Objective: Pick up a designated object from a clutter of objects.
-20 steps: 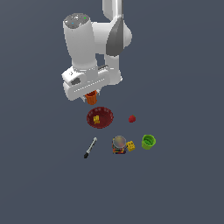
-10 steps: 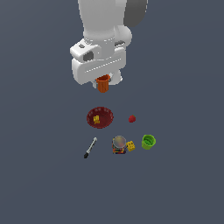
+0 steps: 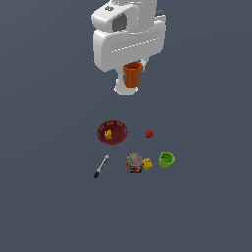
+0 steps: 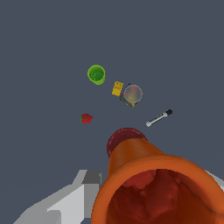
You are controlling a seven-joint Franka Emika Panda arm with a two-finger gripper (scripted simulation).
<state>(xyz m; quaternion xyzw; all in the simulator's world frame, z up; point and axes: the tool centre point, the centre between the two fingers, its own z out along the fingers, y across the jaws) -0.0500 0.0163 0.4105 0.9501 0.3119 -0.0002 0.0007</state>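
Pincer: my gripper (image 3: 132, 78) hung high above the clutter, clamped on the orange cup; in the wrist view one grey finger (image 4: 72, 199) showed beside the cup's wall, while the other was hidden behind the cup.

Orange cup: the orange cup (image 3: 132, 74) sat between my fingers, lifted well clear of everything else; in the wrist view (image 4: 151, 186) its wide open mouth faced the camera and its narrower end pointed down toward the items.

Dark red bowl: the dark red bowl (image 3: 112, 132) lay far below my pincer, nearly straight under it, with a small yellow piece (image 3: 109, 134) inside; in the wrist view the cup hid most of the bowl (image 4: 124, 138).

Red strawberry: the red strawberry (image 3: 148, 133) lay far beneath me, just off to the side of the bowl and apart from it.

Can: the can (image 3: 134, 163) stood beyond the bowl from my pincer, upright.

Yellow block: the yellow block (image 3: 146, 164) rested just beside the can; I could not tell whether they touched.

Green cup: the green cup (image 3: 167, 159) stood near the yellow block, on the side away from the can, mouth up.

Marker: the black-tipped marker (image 3: 102, 166) lay flat, on the can's other side and apart from it.
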